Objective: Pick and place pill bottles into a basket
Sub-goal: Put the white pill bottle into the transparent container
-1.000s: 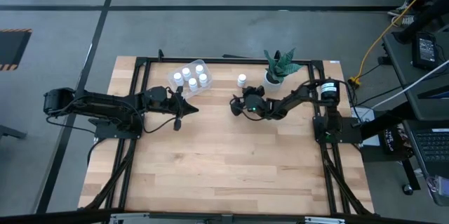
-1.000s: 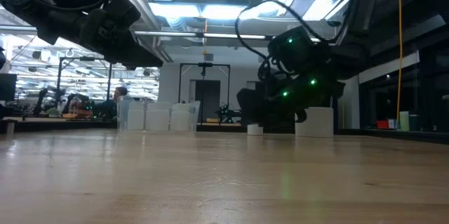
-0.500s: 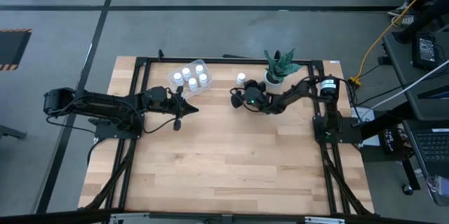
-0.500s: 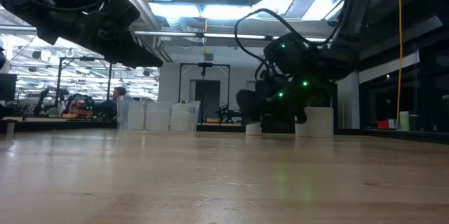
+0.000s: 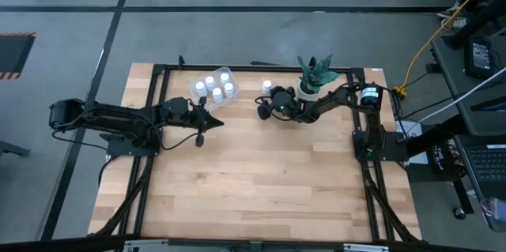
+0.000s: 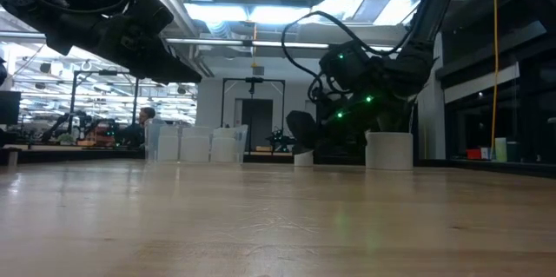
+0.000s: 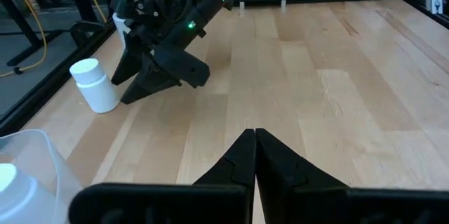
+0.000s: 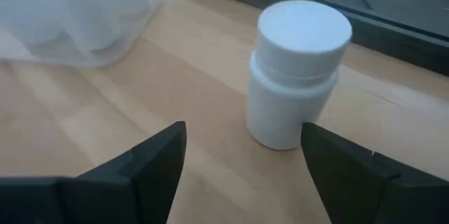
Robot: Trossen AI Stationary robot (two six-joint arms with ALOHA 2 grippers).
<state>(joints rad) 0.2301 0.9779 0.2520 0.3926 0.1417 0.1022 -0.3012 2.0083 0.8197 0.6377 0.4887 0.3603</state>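
Observation:
One white pill bottle (image 5: 267,86) stands upright on its base on the table, by the far edge; it also shows in the right wrist view (image 8: 298,76), the low view (image 6: 302,157) and the left wrist view (image 7: 95,85). My right gripper (image 8: 242,175) is open and low over the table, one finger on each side just short of the bottle; it also shows in the high view (image 5: 260,104). The clear basket (image 5: 213,88) holds several white bottles. My left gripper (image 7: 254,155) is shut and empty, hovering near the basket (image 5: 218,122). My right gripper comes at the lone bottle level, from the table's right side. One finger (image 8: 344,161) shows close against the bottle's lower side (image 8: 295,136). I cannot tell whether it touches.
A white pot with a green plant (image 5: 310,82) stands right of the lone bottle, close behind my right arm; it also shows in the low view (image 6: 388,149). A black frame rail runs along the far edge (image 5: 261,66). Bare wood lies toward the near edge.
My right gripper has moved toward the table's far edge and a little left, up to the lone bottle, staying open.

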